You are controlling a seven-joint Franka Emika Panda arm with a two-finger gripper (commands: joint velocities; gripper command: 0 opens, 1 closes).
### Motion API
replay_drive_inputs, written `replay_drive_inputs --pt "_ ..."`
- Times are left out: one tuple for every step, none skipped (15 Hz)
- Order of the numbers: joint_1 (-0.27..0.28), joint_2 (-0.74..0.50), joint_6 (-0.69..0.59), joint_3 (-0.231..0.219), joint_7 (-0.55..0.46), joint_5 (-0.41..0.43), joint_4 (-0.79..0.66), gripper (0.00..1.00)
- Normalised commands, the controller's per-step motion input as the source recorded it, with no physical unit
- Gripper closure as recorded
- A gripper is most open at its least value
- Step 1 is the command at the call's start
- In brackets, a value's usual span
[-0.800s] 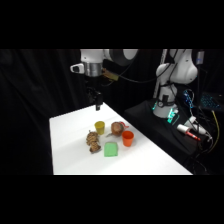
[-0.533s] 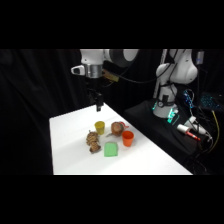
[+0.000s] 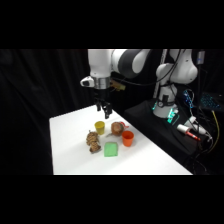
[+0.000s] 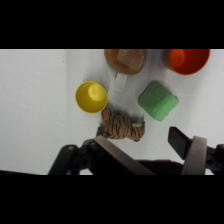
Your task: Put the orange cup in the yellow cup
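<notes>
- gripper [image 3: 105, 111]: hanging above the yellow cup [image 3: 99, 127], fingers parted wide, carrying nothing
- orange cup [image 3: 127, 138]: standing upright beside the brown round object [image 4: 125, 60]; awaiting pickup
- Next, likely: shifting over the orange cup, descending, closing

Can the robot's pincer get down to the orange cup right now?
Probably yes. The orange cup stands open-topped with nothing above it, and the pincer hangs empty in the air nearby; the brown round thing sits close beside it.
</notes>
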Motion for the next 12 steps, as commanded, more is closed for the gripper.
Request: replay_drive_inputs --pt "0.033 -0.17 0.32 0.036 -0.02 0.046 -0.37 0.00" --pt "0.031 -0.15 0.31 0.033 -0.03 0.064 -0.35 0.00" --pt "0.028 -0.13 0.30 0.030 -0.03 0.076 -0.33 0.00" --pt "0.025 -0.11 0.29 0.030 -0.05 0.098 -0.31 0.00" --pt "0.022 -0.11 0.27 0.030 -0.07 0.122 -0.30 0.00" --pt "0.019 -0.09 0.27 0.030 -0.08 0.143 -0.28 0.00" --pt "0.019 -0.07 0.26 0.031 -0.10 0.158 -0.26 0.00" --pt "0.019 -0.05 0.25 0.030 -0.10 0.160 -0.23 0.00" --pt "0.020 -0.03 0.24 0.032 -0.10 0.164 -0.22 0.00" --pt "0.025 0.00 0.25 0.038 -0.10 0.172 -0.19 0.00" --pt "0.028 0.02 0.24 0.039 -0.09 0.158 -0.17 0.00" --pt "0.034 0.04 0.24 0.045 -0.09 0.155 -0.16 0.00"
